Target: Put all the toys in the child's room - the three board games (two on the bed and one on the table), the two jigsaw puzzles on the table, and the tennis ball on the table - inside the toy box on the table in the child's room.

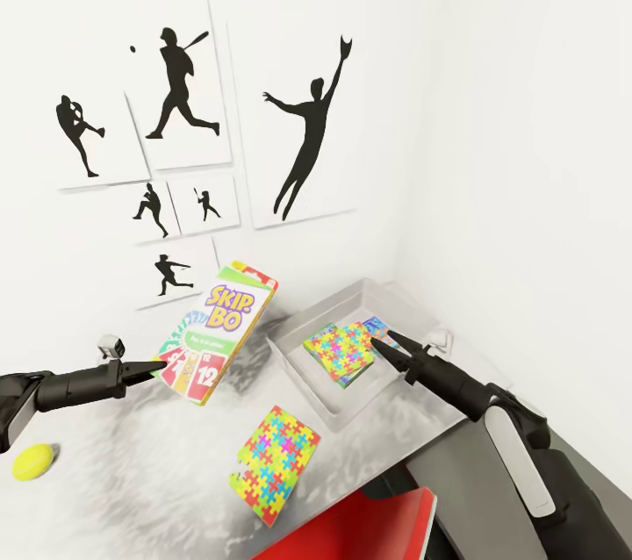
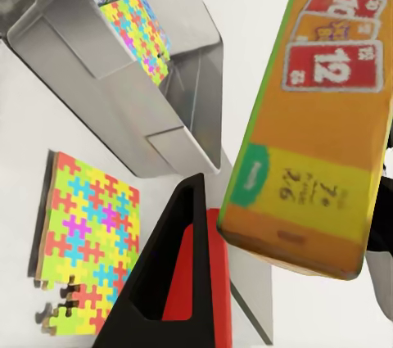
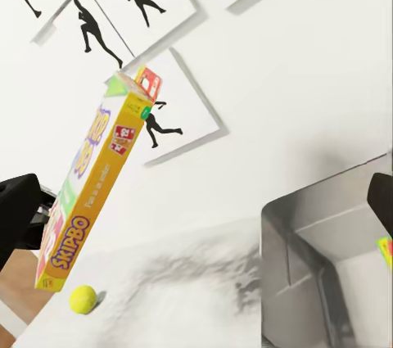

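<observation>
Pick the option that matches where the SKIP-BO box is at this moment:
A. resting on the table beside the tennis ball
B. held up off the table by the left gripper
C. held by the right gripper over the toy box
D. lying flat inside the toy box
B: the left gripper grips the lower edge of the SKIP-BO box, which hangs tilted in the air above the table, short of the toy box.

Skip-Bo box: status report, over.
Left tool shut on Skip-Bo box, held above table. Right tool over toy box, state unclear. Path open.
</observation>
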Controlling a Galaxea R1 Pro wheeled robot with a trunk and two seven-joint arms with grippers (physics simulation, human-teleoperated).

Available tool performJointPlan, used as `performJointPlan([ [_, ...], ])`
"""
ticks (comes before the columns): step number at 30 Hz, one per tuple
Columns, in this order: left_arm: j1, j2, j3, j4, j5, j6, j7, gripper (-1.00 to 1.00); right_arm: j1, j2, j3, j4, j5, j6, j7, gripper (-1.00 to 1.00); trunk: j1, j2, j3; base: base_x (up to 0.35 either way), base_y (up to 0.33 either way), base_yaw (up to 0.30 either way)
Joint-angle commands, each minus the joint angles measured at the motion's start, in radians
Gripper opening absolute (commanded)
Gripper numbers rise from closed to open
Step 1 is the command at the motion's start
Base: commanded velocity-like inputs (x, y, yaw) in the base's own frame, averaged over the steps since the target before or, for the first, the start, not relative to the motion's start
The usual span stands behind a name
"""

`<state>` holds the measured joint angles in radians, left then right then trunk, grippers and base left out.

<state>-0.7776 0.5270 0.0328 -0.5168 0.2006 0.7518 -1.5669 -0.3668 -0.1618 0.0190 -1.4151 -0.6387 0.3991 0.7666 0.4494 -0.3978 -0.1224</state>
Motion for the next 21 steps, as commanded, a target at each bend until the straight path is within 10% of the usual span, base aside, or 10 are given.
performJointPlan([
  [1,-0.001,-0.002,-0.002,0.000,-0.002,0.012,-0.004,-1.00,-0.001,-0.004,-0.006,0.000,-0.011,0.009,-0.001,1.00,0.001,-0.002,-0.002,0.000,0.000,0.000],
  [6,-0.010,-0.073,-0.006,-0.004,-0.005,0.040,0.080,-1.00,-0.001,-0.009,-0.026,-0.001,-0.012,0.013,-0.001,1.00,0.001,-0.002,-0.002,0.000,0.000,0.000],
  [12,-0.145,-0.179,-0.005,-0.019,-0.014,0.153,0.282,-1.00,0.000,-0.052,-0.033,0.000,-0.021,0.017,0.003,1.00,0.001,-0.002,-0.002,0.000,0.000,0.000],
  [21,-0.336,-0.433,-0.006,-0.005,-0.044,0.228,0.743,-1.00,0.027,-0.090,-0.173,0.010,-0.026,0.032,0.158,1.00,0.001,-0.002,-0.002,0.000,0.000,0.000],
])
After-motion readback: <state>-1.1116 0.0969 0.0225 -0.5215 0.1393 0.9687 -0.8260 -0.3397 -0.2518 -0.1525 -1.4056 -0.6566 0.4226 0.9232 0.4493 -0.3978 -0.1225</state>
